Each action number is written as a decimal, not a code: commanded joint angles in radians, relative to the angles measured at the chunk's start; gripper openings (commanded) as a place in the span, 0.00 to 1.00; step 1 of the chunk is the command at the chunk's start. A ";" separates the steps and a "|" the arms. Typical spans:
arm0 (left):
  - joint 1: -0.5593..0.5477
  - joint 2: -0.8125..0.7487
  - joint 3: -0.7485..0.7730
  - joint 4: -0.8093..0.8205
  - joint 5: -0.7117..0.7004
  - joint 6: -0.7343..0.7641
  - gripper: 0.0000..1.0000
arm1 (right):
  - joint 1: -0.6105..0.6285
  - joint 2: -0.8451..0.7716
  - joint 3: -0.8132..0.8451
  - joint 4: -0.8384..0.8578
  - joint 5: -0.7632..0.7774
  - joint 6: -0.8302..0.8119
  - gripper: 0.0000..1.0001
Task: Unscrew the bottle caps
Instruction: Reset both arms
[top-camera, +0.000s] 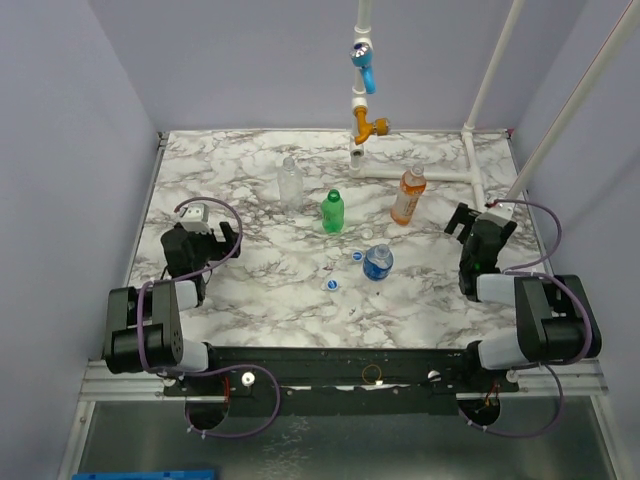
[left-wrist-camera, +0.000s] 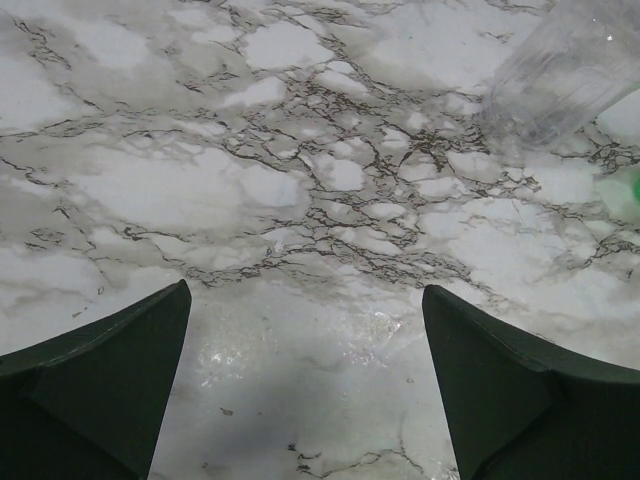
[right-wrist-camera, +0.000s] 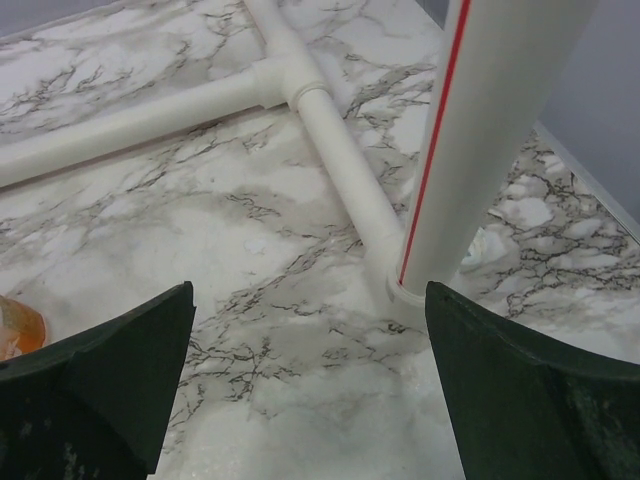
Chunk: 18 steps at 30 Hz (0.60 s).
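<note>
Four bottles stand mid-table: a clear one (top-camera: 290, 182), a green one (top-camera: 332, 212), an orange one (top-camera: 407, 197) with a whitish top, and a clear one with a blue label (top-camera: 377, 263). Small round caps (top-camera: 333, 285) lie loose on the marble beside the blue-label bottle, another cap (top-camera: 357, 255) just left of it. My left gripper (top-camera: 226, 236) (left-wrist-camera: 305, 290) hovers low at the left, open and empty, with the clear bottle (left-wrist-camera: 565, 70) blurred ahead to its right. My right gripper (top-camera: 466, 222) (right-wrist-camera: 310, 288) is open and empty at the right, the orange bottle (right-wrist-camera: 15, 330) at its left edge.
A white pipe frame (top-camera: 430, 174) lies along the back right of the table, with slanted uprights (right-wrist-camera: 480, 150) rising close in front of the right gripper. A hanging pipe carries blue (top-camera: 364, 62) and orange (top-camera: 369, 126) fittings behind the bottles. Grey walls enclose the marble table (top-camera: 250, 300).
</note>
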 joint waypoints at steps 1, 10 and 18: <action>0.013 0.096 -0.072 0.422 -0.029 -0.057 0.98 | -0.032 0.082 -0.013 0.211 -0.127 -0.084 1.00; 0.008 0.254 -0.184 0.790 -0.120 -0.091 0.98 | -0.032 0.146 -0.089 0.385 -0.182 -0.091 1.00; -0.059 0.279 -0.025 0.496 -0.195 -0.047 0.99 | -0.128 0.217 -0.080 0.418 -0.327 -0.055 1.00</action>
